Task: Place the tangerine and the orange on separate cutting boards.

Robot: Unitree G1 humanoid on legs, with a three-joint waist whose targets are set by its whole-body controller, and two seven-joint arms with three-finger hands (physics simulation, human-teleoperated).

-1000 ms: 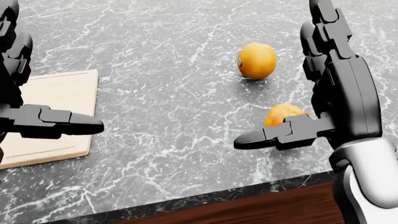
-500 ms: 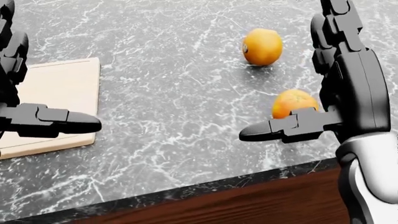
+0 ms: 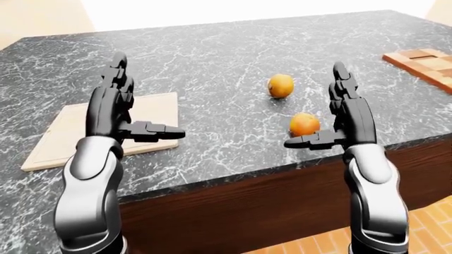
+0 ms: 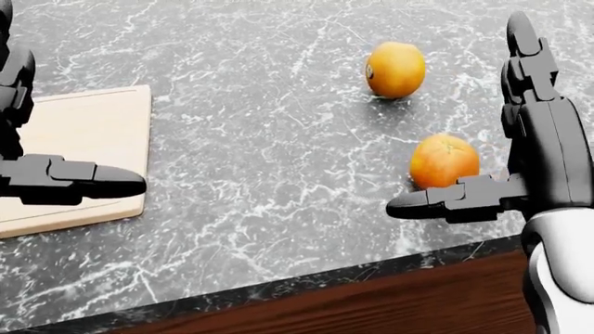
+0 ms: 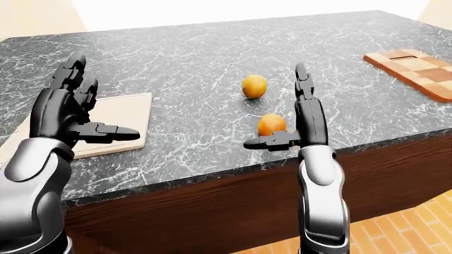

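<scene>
Two fruits lie on the dark marble counter: a yellow-orange one point(image 4: 395, 69) higher in the head view and a deeper orange one point(image 4: 445, 161) near the counter's edge. Which is the tangerine I cannot tell. My right hand point(image 3: 314, 105) stands open just right of the lower fruit, fingers upright, with its thumb point(image 4: 436, 200) reaching left below the fruit and not touching it. My left hand point(image 3: 148, 95) is open too and hovers over the right part of a pale wooden cutting board point(image 4: 88, 132). A checkered cutting board point(image 5: 409, 66) lies at the far right.
The counter edge point(image 4: 278, 296) runs across the bottom of the head view, with a dark wood front below it. Bare marble separates the pale board from the fruits. Orange floor tiles point(image 3: 424, 227) show at the lower right.
The camera has shifted a little, so the fruits and board sit higher in the picture. My right hand moved right and down, uncovering the lower fruit. The left hand has hardly moved.
</scene>
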